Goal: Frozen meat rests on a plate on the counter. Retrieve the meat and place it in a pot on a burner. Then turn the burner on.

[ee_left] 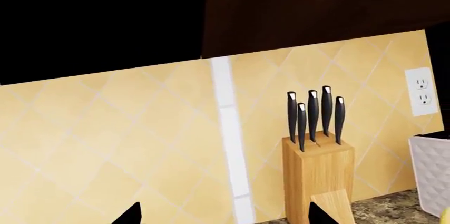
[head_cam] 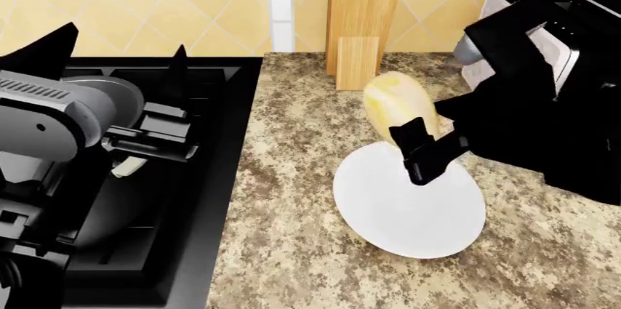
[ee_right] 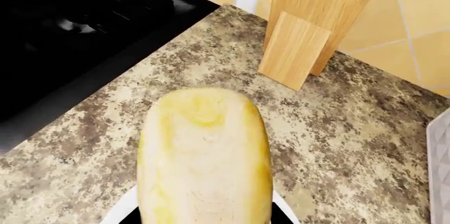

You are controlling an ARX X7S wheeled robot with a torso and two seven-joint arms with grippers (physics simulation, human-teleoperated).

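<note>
Nearest the robot, the white plate (head_cam: 408,203) is seen lying flat on the speckled granite surface (head_cam: 291,251), partway between the black stove top (head_cam: 209,178) and the right edge of the surface. Nothing rests on its visible face.

Just above the plate's far rim, the meat (head_cam: 400,105) is held tilted in the right gripper (head_cam: 427,150), whose fingers are closed around its lower end; the right wrist view shows the pale yellow lump (ee_right: 204,166) filling the space in front of the camera with the plate's rim only glimpsed beneath it. The meat is therefore judged to be lifted clear of the plate, though contact at its hidden lower end cannot be ruled out.

At the left, over the stove top, the left gripper (head_cam: 145,142) is seen with its fingers spread apart and nothing between them. A grey rounded form below that arm may be the pot, but too much is hidden for this to be settled.

Farthest away, a wooden knife block (head_cam: 361,25) stands against the tiled backsplash at the rear edge of the surface.

The retrieval is judged under way. The carry across to the stove, the placing in the pot and the turning on of the burner are all left to be done.
</note>
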